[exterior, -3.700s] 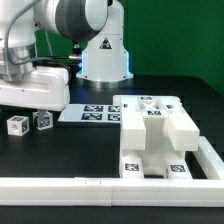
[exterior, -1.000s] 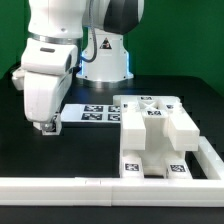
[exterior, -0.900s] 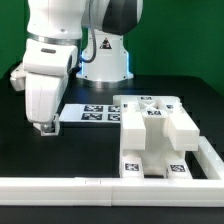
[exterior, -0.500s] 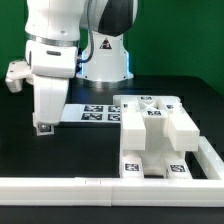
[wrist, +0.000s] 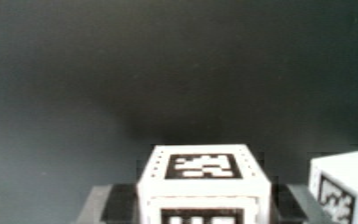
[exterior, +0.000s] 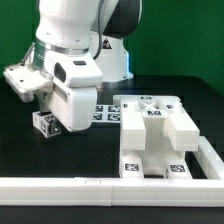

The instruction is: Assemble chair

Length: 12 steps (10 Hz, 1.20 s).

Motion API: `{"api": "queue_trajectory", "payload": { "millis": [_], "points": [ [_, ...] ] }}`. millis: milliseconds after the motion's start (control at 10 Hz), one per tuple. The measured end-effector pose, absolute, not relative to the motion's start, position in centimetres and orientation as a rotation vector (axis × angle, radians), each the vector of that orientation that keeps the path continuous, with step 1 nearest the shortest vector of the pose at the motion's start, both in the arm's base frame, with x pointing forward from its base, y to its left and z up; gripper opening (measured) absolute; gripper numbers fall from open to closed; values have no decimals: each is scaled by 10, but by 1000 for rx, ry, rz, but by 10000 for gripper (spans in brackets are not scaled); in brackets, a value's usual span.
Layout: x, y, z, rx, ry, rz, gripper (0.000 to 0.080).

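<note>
Gripper [wrist: 199,204] straddling tagged white post [wrist: 201,176]; clamped or not, cannot tell. Second post [wrist: 348,180] just beside, chair body [exterior: 152,135] well apart.

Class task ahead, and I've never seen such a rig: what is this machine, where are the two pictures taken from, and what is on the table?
This is a big white robot arm. One picture looks on from outside; the other comes from a camera on its wrist. On the black table stand a white blocky part-built chair, a long white rail and a flat white marker board. The end effector straddles a small white tagged block; whether it grips is unclear.
</note>
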<state>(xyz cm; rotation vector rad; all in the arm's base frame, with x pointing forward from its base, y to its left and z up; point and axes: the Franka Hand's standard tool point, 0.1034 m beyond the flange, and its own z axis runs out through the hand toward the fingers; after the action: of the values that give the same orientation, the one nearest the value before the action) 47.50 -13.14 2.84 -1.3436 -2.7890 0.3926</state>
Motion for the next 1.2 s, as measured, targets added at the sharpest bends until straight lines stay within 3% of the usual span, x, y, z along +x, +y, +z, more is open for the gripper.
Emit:
{"api": "queue_trajectory", "payload": {
  "millis": [400, 700, 1000, 1200],
  "points": [
    [472, -123, 27, -935, -2781, 451, 281],
    [461, -123, 16, -947, -2712, 488, 281],
    [462, -126, 16, -975, -2700, 513, 281],
    [462, -127, 16, -980, -2698, 513, 592]
  ]
}}
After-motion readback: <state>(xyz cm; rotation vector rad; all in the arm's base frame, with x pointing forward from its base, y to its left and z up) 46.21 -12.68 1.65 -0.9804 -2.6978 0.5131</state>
